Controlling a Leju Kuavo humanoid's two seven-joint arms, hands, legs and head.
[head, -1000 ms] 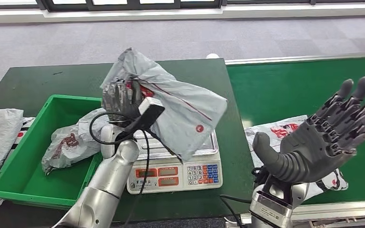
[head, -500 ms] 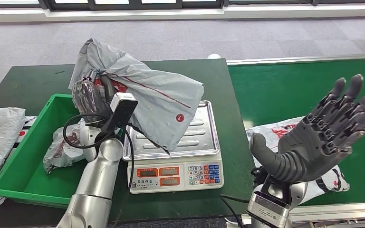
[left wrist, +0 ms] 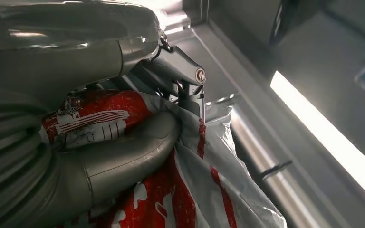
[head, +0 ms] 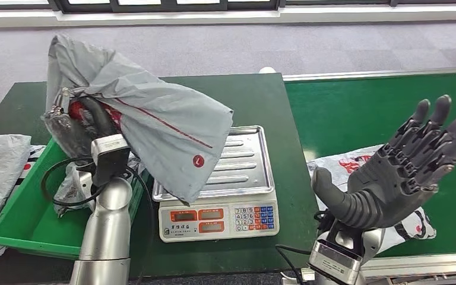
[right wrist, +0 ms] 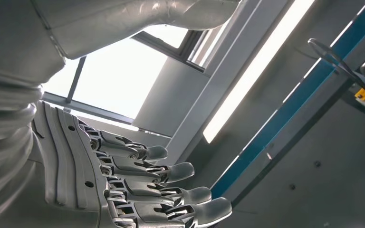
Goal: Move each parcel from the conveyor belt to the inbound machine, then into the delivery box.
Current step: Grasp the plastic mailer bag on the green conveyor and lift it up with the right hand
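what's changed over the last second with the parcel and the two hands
The left hand, still gripping the grey parcel, has carried it leftward off the scale toward the green box; its lower corner still overhangs the pan. The right hand stays raised and open, and the parcel on the belt hasn't moved.

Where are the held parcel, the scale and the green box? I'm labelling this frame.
held parcel (head: 160, 136), head view, on its grey face.
scale (head: 246, 160), head view, on its bare steel pan.
green box (head: 21, 219), head view, on its inner floor.
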